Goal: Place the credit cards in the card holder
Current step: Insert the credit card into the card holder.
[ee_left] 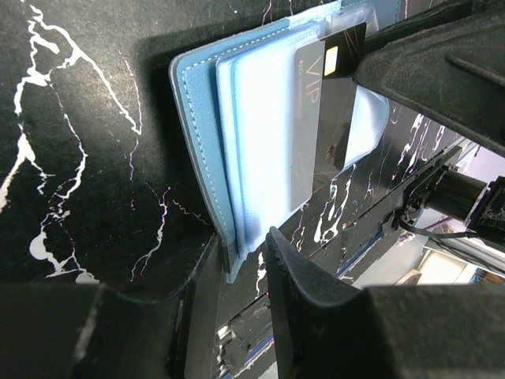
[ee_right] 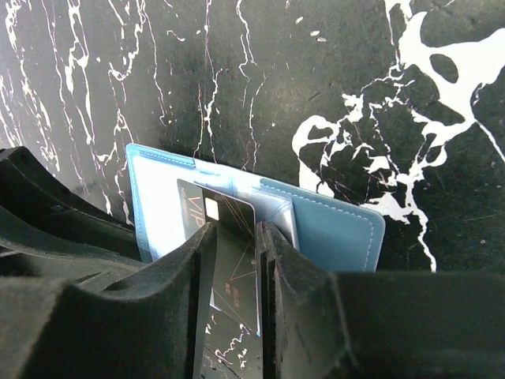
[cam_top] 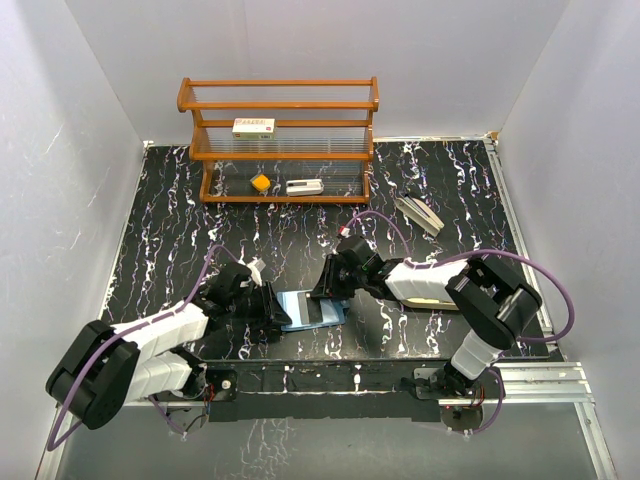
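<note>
While open, pale-blue card holder point(ee_left: 194, 134)

You can read one marking only: "VIP" in pale capitals on the dark card point(ee_left: 327, 87), next to its gold chip point(ee_left: 332, 60). The finer line printed beside those letters is too small to read. The red marks on the white box point(cam_top: 254, 127) on the shelf point(cam_top: 280, 105) cannot be made out.
</note>
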`<control>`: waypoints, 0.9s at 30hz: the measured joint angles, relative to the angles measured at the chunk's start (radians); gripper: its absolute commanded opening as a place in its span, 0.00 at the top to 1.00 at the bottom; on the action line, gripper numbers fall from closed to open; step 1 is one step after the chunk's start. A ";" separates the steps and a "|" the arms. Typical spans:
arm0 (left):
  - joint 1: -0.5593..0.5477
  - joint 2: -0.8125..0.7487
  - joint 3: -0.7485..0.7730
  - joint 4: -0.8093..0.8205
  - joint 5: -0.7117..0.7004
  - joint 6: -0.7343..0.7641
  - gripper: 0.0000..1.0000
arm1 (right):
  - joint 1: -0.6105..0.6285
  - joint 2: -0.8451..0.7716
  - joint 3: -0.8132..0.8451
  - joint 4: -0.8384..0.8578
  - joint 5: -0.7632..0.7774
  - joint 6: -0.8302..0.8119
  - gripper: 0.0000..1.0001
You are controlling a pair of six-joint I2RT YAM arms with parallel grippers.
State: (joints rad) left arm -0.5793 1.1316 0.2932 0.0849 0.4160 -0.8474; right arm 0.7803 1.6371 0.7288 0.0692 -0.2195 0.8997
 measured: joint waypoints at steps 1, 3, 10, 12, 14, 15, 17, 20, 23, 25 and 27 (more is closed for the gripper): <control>0.000 0.003 0.000 0.005 0.001 0.000 0.73 | 0.002 0.000 0.002 -0.004 0.001 -0.002 0.73; 0.000 0.013 0.000 0.012 0.004 0.000 0.73 | 0.006 0.000 0.008 -0.013 0.002 -0.003 0.72; 0.000 0.034 0.000 0.040 0.019 0.004 0.72 | 0.030 0.017 0.035 -0.035 0.004 -0.002 0.72; 0.000 0.037 0.000 0.043 0.022 0.006 0.72 | 0.036 0.025 0.036 -0.031 0.001 0.008 0.71; 0.000 0.037 0.000 0.045 0.023 0.008 0.72 | 0.040 0.025 0.036 -0.027 0.001 0.019 0.68; 0.000 0.038 0.000 0.045 0.023 0.008 0.72 | 0.040 0.025 0.036 -0.026 0.001 0.024 0.66; 0.000 0.039 0.001 0.047 0.024 0.010 0.72 | 0.043 0.025 0.036 -0.021 0.004 0.028 0.63; 0.000 0.043 0.002 0.048 0.026 0.011 0.72 | 0.045 0.024 0.036 -0.016 0.005 0.032 0.65; 0.000 0.044 0.003 0.050 0.027 0.010 0.72 | 0.050 0.023 0.036 -0.017 0.011 0.034 0.73; 0.000 0.045 0.003 0.051 0.027 0.010 0.72 | 0.054 0.023 0.036 -0.018 0.011 0.035 0.76; 0.000 0.047 0.003 0.057 0.029 0.010 0.72 | 0.058 0.023 0.036 -0.017 0.009 0.040 0.76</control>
State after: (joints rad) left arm -0.5793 1.1786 0.2958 0.1421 0.4454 -0.8379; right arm 0.8383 1.6596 0.7647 0.0525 -0.2108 0.9401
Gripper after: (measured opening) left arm 0.280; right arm 0.251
